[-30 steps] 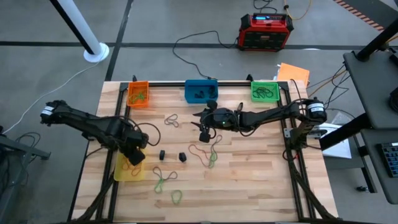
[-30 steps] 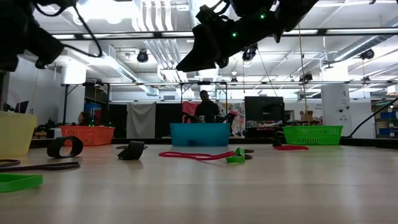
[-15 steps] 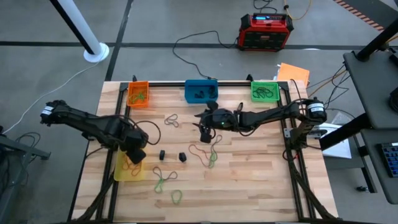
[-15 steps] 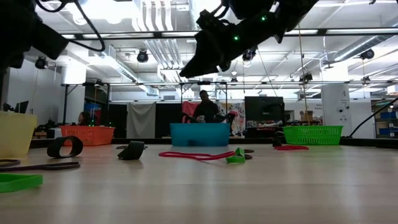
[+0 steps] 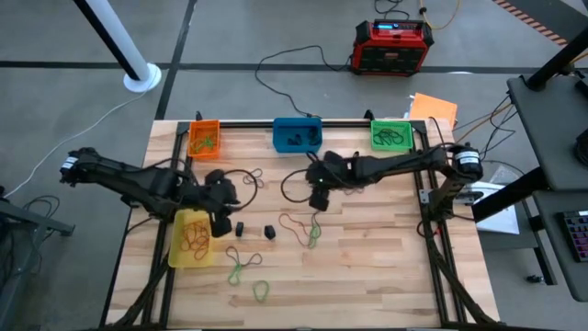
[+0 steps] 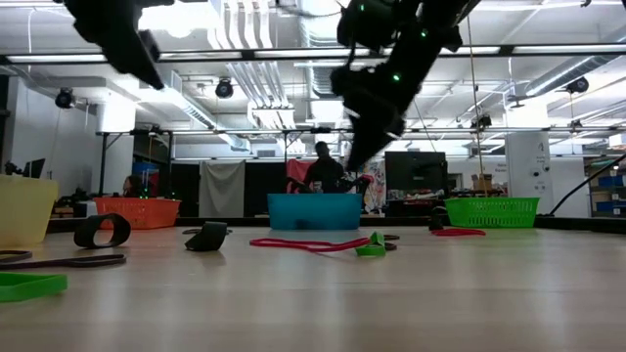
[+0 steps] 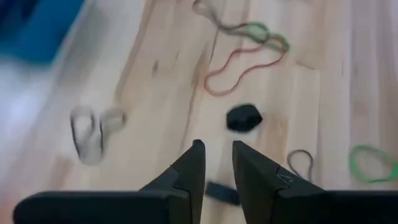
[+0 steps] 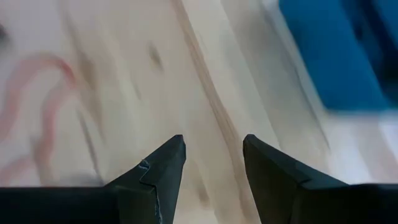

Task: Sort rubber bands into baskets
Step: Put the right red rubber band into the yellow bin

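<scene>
Four baskets are on the table: orange (image 5: 204,138), blue (image 5: 297,134) and green (image 5: 391,135) along the far edge, and yellow (image 5: 191,237) at the near left with tan rubber bands lying in it. Loose rubber bands lie on the wood: a tan one (image 5: 255,176), a red and green tangle (image 5: 308,226), and green ones, beside two small black objects. My left gripper (image 5: 224,222) hangs just right of the yellow basket, its fingers (image 7: 193,165) a narrow gap apart with nothing between. My right gripper (image 5: 317,197) is open above the table's middle, slanting down.
A red-and-black power box (image 5: 393,44) and cables lie on the floor beyond the far edge. A black rail (image 5: 303,122) runs behind the far baskets. Bare wood lies at the near right (image 5: 386,267). In the low view a person (image 6: 323,168) shows beyond the table.
My left gripper has risen from over the yellow basket and swung toward the table's right, turning about its wrist; the tan bands in that basket now show uncovered. My right gripper has tipped more steeply downward and shifted a little toward the right edge.
</scene>
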`<state>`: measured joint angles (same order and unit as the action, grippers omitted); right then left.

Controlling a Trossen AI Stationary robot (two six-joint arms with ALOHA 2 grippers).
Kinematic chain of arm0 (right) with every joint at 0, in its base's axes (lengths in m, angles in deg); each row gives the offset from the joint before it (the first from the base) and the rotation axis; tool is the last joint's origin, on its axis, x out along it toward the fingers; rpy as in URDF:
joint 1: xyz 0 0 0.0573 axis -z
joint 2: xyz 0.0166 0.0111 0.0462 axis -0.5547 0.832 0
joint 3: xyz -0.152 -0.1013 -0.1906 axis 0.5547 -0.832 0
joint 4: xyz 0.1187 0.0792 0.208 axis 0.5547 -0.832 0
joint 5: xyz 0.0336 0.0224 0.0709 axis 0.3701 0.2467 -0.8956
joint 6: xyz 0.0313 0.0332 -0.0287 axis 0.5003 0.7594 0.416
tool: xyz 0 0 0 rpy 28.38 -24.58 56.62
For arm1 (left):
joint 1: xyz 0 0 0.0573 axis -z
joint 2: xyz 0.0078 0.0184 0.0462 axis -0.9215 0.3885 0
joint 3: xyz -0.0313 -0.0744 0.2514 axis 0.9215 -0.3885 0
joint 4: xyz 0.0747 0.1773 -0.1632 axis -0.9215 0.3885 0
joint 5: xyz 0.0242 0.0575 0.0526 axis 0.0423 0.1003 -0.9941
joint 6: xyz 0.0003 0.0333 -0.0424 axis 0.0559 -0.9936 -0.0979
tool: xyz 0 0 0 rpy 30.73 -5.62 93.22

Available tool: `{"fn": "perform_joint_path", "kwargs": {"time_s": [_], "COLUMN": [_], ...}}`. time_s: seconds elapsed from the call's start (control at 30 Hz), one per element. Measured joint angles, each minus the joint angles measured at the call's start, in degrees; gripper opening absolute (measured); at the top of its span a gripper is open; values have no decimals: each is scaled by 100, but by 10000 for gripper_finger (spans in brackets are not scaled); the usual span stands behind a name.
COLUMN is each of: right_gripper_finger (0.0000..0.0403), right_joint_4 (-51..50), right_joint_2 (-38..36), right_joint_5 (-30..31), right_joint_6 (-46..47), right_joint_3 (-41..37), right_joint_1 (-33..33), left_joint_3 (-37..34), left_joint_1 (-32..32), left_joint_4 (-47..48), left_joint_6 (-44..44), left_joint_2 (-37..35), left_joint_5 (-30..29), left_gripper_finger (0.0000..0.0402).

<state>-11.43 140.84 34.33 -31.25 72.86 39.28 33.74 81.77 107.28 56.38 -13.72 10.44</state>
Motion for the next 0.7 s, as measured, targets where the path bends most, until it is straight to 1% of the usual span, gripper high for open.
{"fn": "perform_joint_path", "kwargs": {"time_s": [0.07, 0.13, 0.23, 0.33, 0.4, 0.53, 0.7], "right_gripper_finger": [158, 157, 160, 163, 165, 166, 167], "right_joint_4": [-707, -1277, -1967, -2420, -2624, -2692, -2702], "right_joint_2": [0, 0, 0, 0, -2, -35, -116], "right_joint_5": [-1, -7, -37, -50, -52, -92, -443], "right_joint_6": [293, 558, 848, 1003, 1082, 1154, 1143], "right_joint_3": [69, 71, -27, -182, -279, -502, -692], "right_joint_1": [96, 191, 288, 338, 370, 439, 589], "left_joint_3": [-8, -9, -15, -24, -24, -26, -26], "left_joint_1": [0, -9, -56, -134, -185, -289, -528], "left_joint_4": [-222, -334, -291, -240, -241, -311, -608], "left_joint_6": [-587, -958, -1138, -1259, -1378, -1810, -2449], "left_joint_2": [50, 92, 134, 125, 106, 78, 72], "left_joint_5": [-67, -213, -621, -728, -580, -8, 488], "left_gripper_finger": [66, 66, 66, 66, 66, 66, 66]}}
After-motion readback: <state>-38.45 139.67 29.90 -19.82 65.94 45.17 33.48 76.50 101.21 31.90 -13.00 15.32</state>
